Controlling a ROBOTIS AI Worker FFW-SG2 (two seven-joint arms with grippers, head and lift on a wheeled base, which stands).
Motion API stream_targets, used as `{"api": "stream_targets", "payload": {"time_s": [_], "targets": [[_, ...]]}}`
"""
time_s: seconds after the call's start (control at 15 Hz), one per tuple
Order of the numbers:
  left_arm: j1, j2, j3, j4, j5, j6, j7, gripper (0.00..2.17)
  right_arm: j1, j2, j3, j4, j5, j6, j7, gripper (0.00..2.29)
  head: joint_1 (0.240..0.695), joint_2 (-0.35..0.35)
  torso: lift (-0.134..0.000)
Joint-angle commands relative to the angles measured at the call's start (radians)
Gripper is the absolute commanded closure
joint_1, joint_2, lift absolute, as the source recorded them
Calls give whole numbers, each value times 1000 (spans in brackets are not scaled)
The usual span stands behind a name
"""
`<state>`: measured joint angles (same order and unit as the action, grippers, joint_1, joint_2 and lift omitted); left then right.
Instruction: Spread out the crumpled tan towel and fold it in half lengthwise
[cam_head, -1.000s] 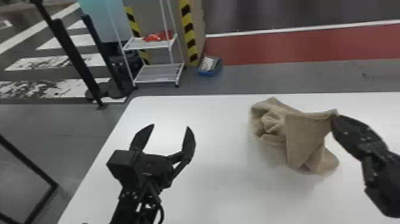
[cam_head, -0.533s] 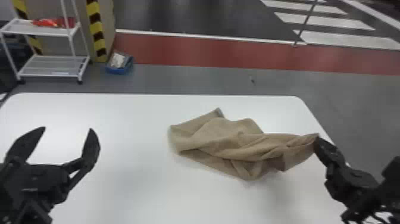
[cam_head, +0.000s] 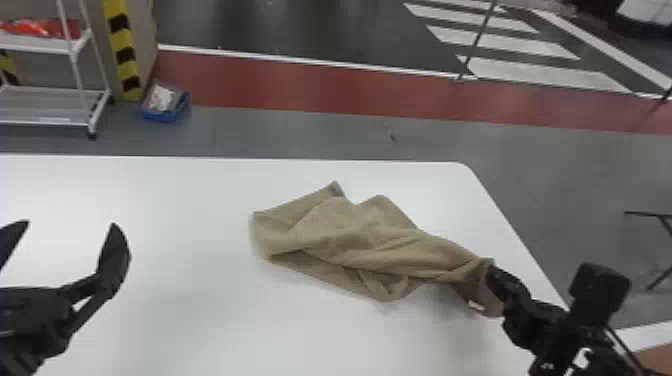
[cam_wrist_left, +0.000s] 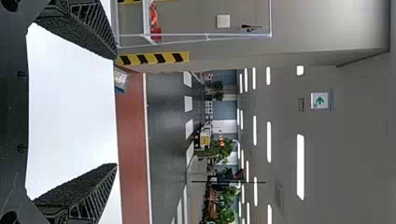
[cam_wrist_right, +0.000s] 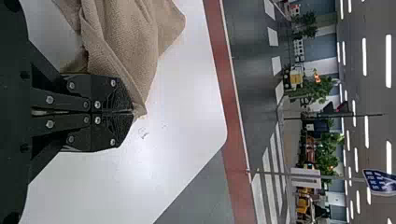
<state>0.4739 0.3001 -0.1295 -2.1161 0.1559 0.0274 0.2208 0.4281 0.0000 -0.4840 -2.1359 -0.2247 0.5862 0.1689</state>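
Head view: the tan towel (cam_head: 370, 240) has been drawn out longer across the white table (cam_head: 200, 325), its right end pinched by the right gripper (cam_head: 492, 275); leftward of it, the left gripper (cam_head: 70, 223) gapes empty. Spreading seems partway.

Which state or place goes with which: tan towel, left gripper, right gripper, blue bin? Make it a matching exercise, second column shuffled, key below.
1. tan towel
2. left gripper
3. right gripper
4. blue bin

A. on the floor, past the table
B. open, holding nothing
C. shut on the towel
D. crumpled, mostly on the table

Pairs: 1-D, 2-B, 3-C, 4-A
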Motion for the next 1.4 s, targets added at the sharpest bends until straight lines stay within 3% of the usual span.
{"api": "stream_targets", "payload": {"time_s": [0.0, 0.13, 0.4, 0.6, 0.73, 0.87, 0.93, 1.0, 1.13, 1.33], "targets": [[-14, -1, -9, 8, -1, 3, -1, 63, 24, 1, -1, -32, -62, -19, 44, 1480, 695, -266, -125], [-24, -1, -21, 15, -2, 3, -1, 63, 67, 1, 30, -118, -84, -102, 92, 1480, 695, -256, -125], [-34, -1, -16, 42, 2, 3, 3, 63, 93, 1, 39, -302, -251, -44, 165, 1480, 695, -190, -125], [-32, -1, -15, 45, 1, 0, 3, 63, 87, 1, 48, -415, -321, -1, 156, 1484, 695, -113, -125], [-32, -1, -15, 47, 1, 0, 3, 63, 87, 1, 2, -466, -441, -1, 129, 1484, 695, -89, -125], [-37, -1, -18, 56, 1, 0, 0, 63, 78, 1, -100, -453, -634, -16, 129, 1598, 695, -85, -125], [-38, -1, -22, 56, 1, 3, -1, 63, 75, 1, -131, -414, -667, -71, 104, 1598, 695, -88, -125], [-41, -1, -25, 58, 1, 3, -1, 63, 70, 1, -143, -371, -642, -130, 80, 1598, 695, -99, -125], [-49, -1, -32, 62, -1, 3, -1, 63, 49, 1, -171, -269, -475, -200, 75, 1595, 695, -148, -125], [-57, -1, -38, 65, -7, 3, -1, 63, 6, 1, -239, -142, -383, -228, 70, 1595, 695, -272, -125]]}}
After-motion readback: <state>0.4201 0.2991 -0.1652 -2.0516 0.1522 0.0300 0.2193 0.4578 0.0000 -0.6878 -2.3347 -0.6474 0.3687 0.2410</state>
